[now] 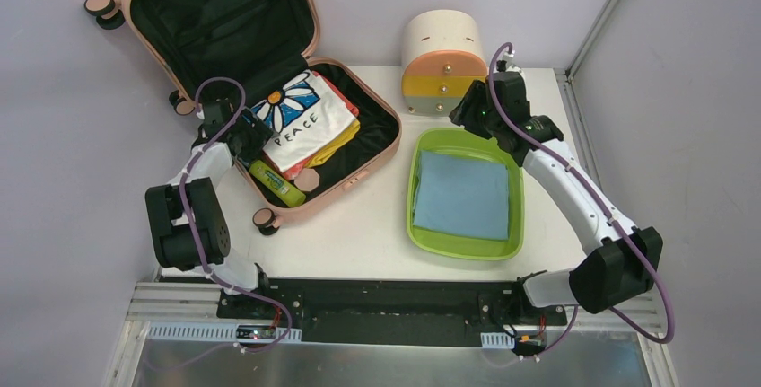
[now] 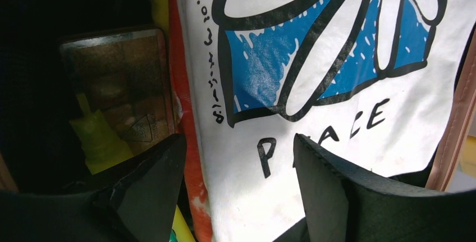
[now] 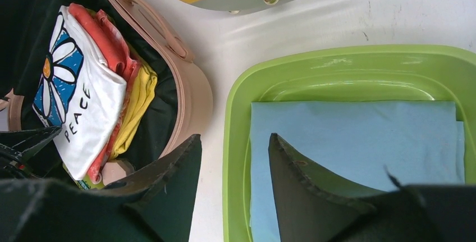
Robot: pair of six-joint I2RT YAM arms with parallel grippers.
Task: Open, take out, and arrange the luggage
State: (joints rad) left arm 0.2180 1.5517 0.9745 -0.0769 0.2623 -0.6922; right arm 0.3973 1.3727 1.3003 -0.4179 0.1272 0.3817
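The peach-pink luggage (image 1: 357, 174) lies open at the back left, its lid up against the wall. Inside is a folded white "PEACE" shirt (image 1: 301, 122) on top of orange and yellow clothes, next to a lime-green bottle (image 1: 276, 182). My left gripper (image 1: 254, 136) is open and empty, low over the shirt's near-left edge (image 2: 337, 56). In the left wrist view its jaws (image 2: 238, 141) stand wide over the white cloth and the orange garment (image 2: 185, 101). My right gripper (image 1: 467, 113) is open and empty above the far-left rim of the green tray (image 3: 337, 56). It also shows in the right wrist view (image 3: 234, 136).
The lime-green tray (image 1: 415, 198) holds a folded blue cloth (image 1: 464, 194). A cream drawer unit (image 1: 440, 55) stands behind the tray. A brown flat pack (image 2: 118, 79) lies beside the bottle (image 2: 98, 138) in the luggage. The table's edge runs along the right.
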